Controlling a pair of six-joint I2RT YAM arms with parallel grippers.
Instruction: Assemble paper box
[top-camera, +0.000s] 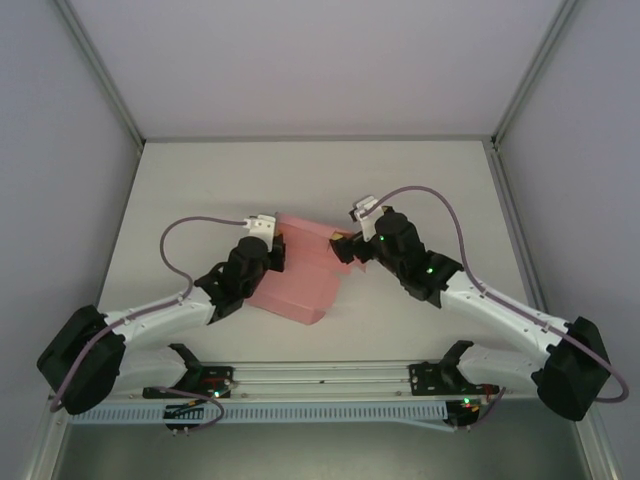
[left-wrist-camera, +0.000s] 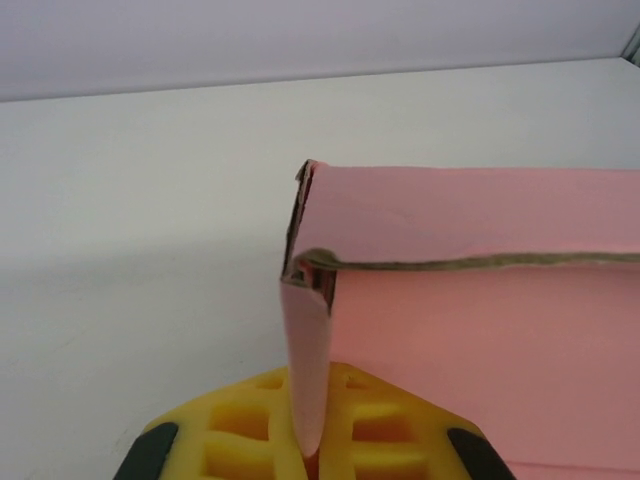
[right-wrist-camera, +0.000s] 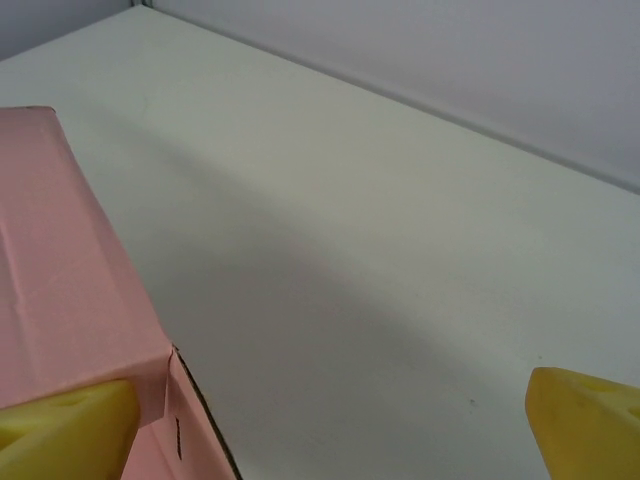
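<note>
The pink paper box (top-camera: 300, 278) lies half-folded in the middle of the table between the two arms. My left gripper (top-camera: 277, 252) is at its left end, and in the left wrist view its yellow fingers (left-wrist-camera: 372, 432) are shut on a thin pink side flap (left-wrist-camera: 308, 365) that stands on edge. Beyond the flap, a folded wall of the paper box (left-wrist-camera: 470, 220) shows a raw card edge. My right gripper (top-camera: 349, 246) is at the box's far right corner and stands open. Its left finger (right-wrist-camera: 62, 432) rests against the pink corner (right-wrist-camera: 70, 290); the other finger (right-wrist-camera: 590, 418) is far off over bare table.
The white table (top-camera: 420, 190) stretches behind and to both sides of the box, bounded by grey walls and metal frame posts. The arm bases and a cable rail (top-camera: 320, 385) run along the near edge.
</note>
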